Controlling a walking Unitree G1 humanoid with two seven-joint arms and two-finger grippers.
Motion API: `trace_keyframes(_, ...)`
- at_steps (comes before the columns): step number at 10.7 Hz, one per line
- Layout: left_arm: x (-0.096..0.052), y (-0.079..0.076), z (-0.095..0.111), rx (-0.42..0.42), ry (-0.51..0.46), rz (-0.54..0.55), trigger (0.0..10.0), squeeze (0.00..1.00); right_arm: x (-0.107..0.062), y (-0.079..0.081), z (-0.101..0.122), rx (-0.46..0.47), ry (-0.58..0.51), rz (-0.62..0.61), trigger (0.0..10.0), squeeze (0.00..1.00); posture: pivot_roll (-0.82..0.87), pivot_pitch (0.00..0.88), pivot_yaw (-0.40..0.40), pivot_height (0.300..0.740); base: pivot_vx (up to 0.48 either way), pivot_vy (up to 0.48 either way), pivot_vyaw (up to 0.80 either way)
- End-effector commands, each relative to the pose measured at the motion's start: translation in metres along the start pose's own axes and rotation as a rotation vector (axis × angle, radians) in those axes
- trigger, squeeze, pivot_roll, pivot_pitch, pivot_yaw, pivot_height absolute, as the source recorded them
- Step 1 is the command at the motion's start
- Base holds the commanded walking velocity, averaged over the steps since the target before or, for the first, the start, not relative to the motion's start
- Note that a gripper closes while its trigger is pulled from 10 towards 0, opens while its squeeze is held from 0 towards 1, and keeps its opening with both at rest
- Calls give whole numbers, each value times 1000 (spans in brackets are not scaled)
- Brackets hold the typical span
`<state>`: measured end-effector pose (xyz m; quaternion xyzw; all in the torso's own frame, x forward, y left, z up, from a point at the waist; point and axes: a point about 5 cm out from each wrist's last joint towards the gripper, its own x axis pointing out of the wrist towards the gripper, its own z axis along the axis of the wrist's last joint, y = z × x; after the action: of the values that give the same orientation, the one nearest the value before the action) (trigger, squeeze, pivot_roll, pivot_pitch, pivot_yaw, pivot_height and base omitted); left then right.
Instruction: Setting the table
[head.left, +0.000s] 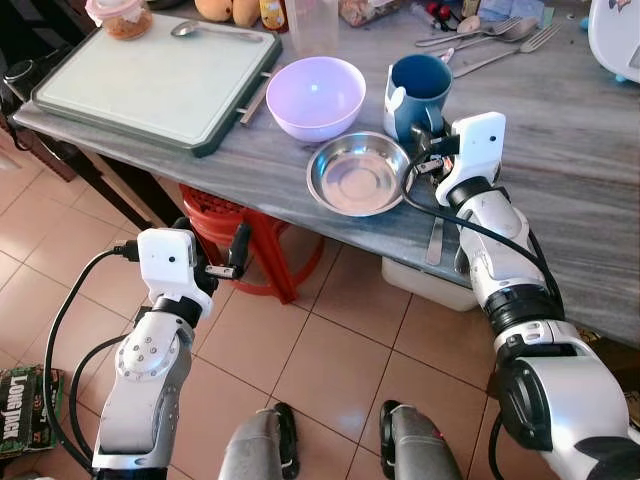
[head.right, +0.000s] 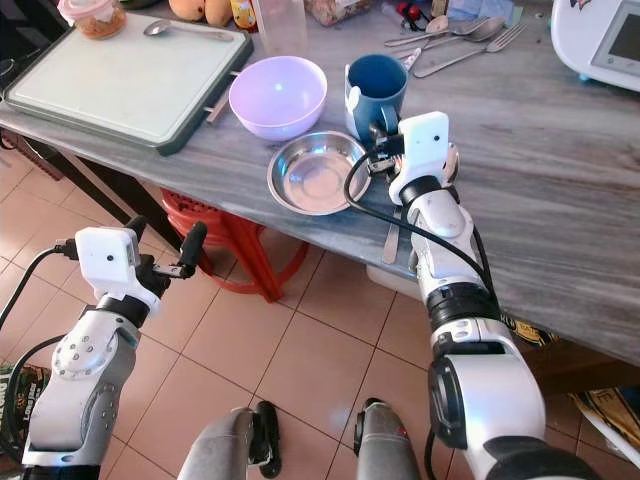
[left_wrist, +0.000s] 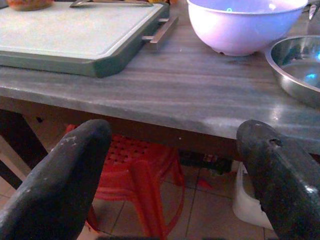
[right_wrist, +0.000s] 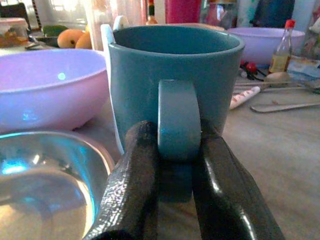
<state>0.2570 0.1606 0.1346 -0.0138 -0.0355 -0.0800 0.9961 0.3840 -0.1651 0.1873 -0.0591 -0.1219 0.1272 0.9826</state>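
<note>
Mug (right_wrist: 172, 95), blue-green and upright on the grey table (head.left: 560, 170), pinched at its handle (right_wrist: 178, 120) by the right gripper (right_wrist: 175, 165), both black fingers (right_wrist: 132, 185) pressed against the handle's two sides. Held low on the handle, near the tabletop (base of the mug apparently resting on the wood, though contact is hard to confirm). Just beside the mug, toward the robot, a shallow steel bowl (head.left: 358, 175), its rim near the gripper's fingertips. To the mug's left, a lilac plastic bowl (head.left: 316, 95), close to both the mug and the steel bowl. Farther left of the mug, a pale cutting board with a dark green rim (head.left: 150, 80), carrying a spoon (head.left: 205, 30) and a small lidded jar (head.left: 120, 15) at its far end. Behind the mug, on the far side of the table, a cluster of forks and spoons (head.left: 495, 38); more cutlery (head.left: 434, 243) lying by the table's near edge, under the right forearm. Well to the mug's left and a little above table height, the left gripper (left_wrist: 175, 165), fingers spread wide apart and holding nothing, hanging over the tiled floor (head.left: 340, 340) in front of a red plastic stool (left_wrist: 145, 170) tucked under the table.
</note>
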Motion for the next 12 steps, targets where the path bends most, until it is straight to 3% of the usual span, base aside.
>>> trace_keyframes(1, -3, 5, 0, 10, 6, 16, 10000, 0, 4, 1, 5, -7, -18, 13, 10000, 929, 85, 250, 121, 740, 0, 0, 0)
trace_keyframes(2, -3, 4, 0, 9, 6, 16, 10000, 0, 4, 2, 5, -13, -20, 18, 10000, 1000, 83, 245, 119, 740, 0, 0, 0)
trace_keyframes(8, 6, 1, 0, -5, -11, 28, 10000, 0, 3, -5, 19, -44, -80, 1, 10000, 1000, 61, 217, 98, 740, 0, 0, 0)
trace_keyframes(12, 18, -4, -1, -26, -39, 33, 10000, 0, -14, 0, 25, -31, -147, -31, 10000, 1000, 27, 183, 85, 740, 0, 0, 0)
